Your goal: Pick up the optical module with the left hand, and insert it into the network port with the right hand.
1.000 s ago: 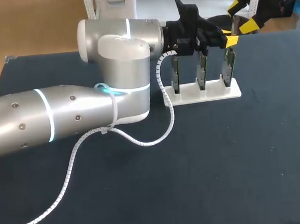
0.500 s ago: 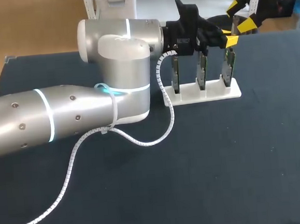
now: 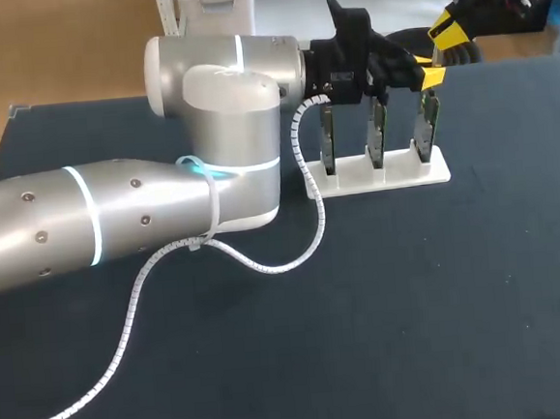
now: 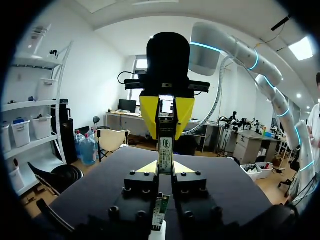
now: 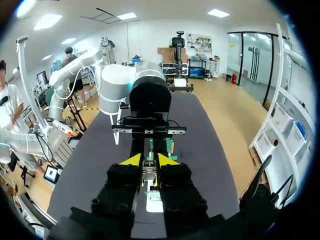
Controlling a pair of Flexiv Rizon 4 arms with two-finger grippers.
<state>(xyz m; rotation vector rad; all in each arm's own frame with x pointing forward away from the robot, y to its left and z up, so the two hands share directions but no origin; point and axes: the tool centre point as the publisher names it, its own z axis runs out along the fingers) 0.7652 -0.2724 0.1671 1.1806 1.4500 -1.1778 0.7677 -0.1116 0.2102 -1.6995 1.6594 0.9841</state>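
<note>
The optical module (image 4: pixel 165 145) is a thin strip held up above the right end of the rack. My left gripper (image 4: pixel 165 169) is shut on its near end, seen over the rack (image 3: pixel 431 75) in the head view. My right gripper (image 3: pixel 446 30) meets it from the far right. Its yellow fingers (image 4: pixel 184 112) clamp the module's other end from both sides. In the right wrist view the right gripper (image 5: pixel 149 161) has its tips drawn close on the module. Below stand three green circuit boards (image 3: pixel 378 129) in a white rack (image 3: pixel 379 174).
My left arm's bulky silver links (image 3: pixel 215 127) lie across the table's left half, with a white coiled cable (image 3: pixel 265 265) looping over the dark cloth. Open table (image 3: pixel 414 306) stretches in front of and right of the rack.
My right gripper's fingers were spread wide a second ago; they have since come together on the module's far end. My left arm and the rack have stayed still.
</note>
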